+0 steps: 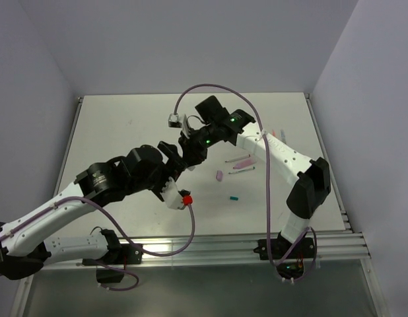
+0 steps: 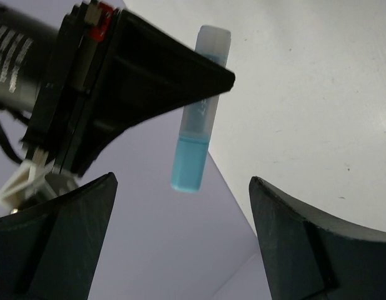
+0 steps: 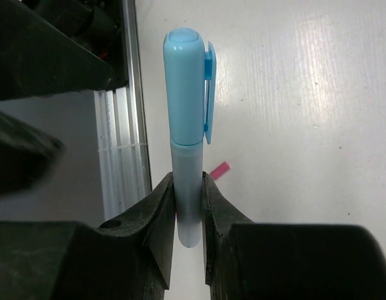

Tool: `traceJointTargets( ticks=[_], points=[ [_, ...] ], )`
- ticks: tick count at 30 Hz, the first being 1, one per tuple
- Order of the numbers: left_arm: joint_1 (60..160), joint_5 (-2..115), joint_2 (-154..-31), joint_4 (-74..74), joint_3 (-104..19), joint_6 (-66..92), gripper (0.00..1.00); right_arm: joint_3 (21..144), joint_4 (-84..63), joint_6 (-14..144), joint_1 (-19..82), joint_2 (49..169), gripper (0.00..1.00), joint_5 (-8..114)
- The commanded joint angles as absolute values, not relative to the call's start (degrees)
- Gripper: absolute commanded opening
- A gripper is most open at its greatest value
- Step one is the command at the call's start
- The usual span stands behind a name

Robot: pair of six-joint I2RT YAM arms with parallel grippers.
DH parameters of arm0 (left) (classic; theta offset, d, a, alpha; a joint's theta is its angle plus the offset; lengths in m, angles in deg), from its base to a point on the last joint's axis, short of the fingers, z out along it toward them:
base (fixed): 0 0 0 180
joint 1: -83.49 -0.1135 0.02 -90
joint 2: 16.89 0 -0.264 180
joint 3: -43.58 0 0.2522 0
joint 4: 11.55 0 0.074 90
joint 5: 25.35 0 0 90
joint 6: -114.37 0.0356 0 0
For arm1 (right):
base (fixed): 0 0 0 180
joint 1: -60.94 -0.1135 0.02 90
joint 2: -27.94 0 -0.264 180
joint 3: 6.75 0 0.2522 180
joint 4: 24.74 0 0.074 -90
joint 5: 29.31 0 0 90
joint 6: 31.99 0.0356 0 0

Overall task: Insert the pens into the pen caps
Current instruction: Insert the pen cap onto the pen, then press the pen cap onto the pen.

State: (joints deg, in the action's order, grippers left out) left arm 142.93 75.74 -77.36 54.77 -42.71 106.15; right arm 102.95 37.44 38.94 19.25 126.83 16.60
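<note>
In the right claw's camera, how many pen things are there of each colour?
Light blue: 2, the pen and its cap
Pink: 1, a loose cap
Total: 3

Two arms (image 1: 283,155), one capped pen (image 3: 187,150), at least two loose pens (image 1: 243,162), two loose caps (image 1: 219,176).

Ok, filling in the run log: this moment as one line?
right gripper: shut on pale pen | light blue cap: on that pen's end | left gripper: open, holding nothing
</note>
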Motion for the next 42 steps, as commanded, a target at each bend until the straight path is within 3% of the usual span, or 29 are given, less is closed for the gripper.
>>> traceJointTargets(
  ticks=[1, 4, 7, 14, 18, 22, 24, 26, 29, 32, 33, 36, 42],
  points=[
    [142.9, 78.8, -73.41, 53.54, -46.38, 103.31, 0.94, 102.64, 33.5, 39.9, 21.39, 125.68, 0.0, 15.25],
    [142.46, 80.29, -70.95, 53.46, -48.05, 97.97, 0.92, 103.25, 32.26, 41.22, 23.49, 124.98, 0.0, 13.51],
    [140.62, 80.65, -68.49, 48.2, -49.89, 86.75, 1.0, 103.08, 29.02, 44.03, 26.04, 124.1, 0.0, 10.35],
    [122.81, 75.39, -75.24, 42.73, -59.45, 59.2, 0.99, 100.79, 22.25, 50.52, 26.84, 118.83, 0.0, 5.6],
    [113.39, 65.11, -79.9, 41.5, -64.39, 49.26, 0.91, 98.42, 19.17, 52.73, 26.66, 116.19, 0.0, 2.96],
    [105.66, 52.92, -85.6, 41.32, -69.13, 39.44, 0.61, 95.44, 16.89, 53.7, 26.49, 113.99, 0.0, 2.77],
    [97.14, 35.54, -87.37, 40.89, -71.69, 31.28, 0.56, 94.21, 16.35, 53.27, 26.49, 113.38, 0.0, 2.42],
    [87.42, 14.51, -87.56, 33.3, -68.38, 24.84, 0.58, 93.68, 15.74, 53.18, 26.49, 113.11, 0.0, 2.51],
    [80.17, -2.7, -85.37, 15.05, -58.48, 8.59, 0.68, 93.32, 14.43, 54.66, 26.49, 113.29, 0.0, 2.07],
    [80.15, -5.66, -82.64, -2.47, -47.12, -8.63, 0.68, 93.5, 12.14, 57.12, 26.49, 113.55, 0.0, 1.11],
    [80.15, -6.7, -81.85, -18.02, -43.95, -19.81, 0.68, 93.93, 11.44, 57.83, 26.4, 113.64, 0.0, 0.67],
    [80.58, -4.45, -79.48, -36.59, -34.97, -34.82, 0.67, 94.9, 9.07, 61.25, 25.61, 114.6, 0.0, -0.48],
    [82.52, 0.66, -77.72, -31.0, -33.03, -35.47, 0.66, 97.54, 6.34, 65.65, 22.8, 116.45, 0.0, -0.74]
  ],
)
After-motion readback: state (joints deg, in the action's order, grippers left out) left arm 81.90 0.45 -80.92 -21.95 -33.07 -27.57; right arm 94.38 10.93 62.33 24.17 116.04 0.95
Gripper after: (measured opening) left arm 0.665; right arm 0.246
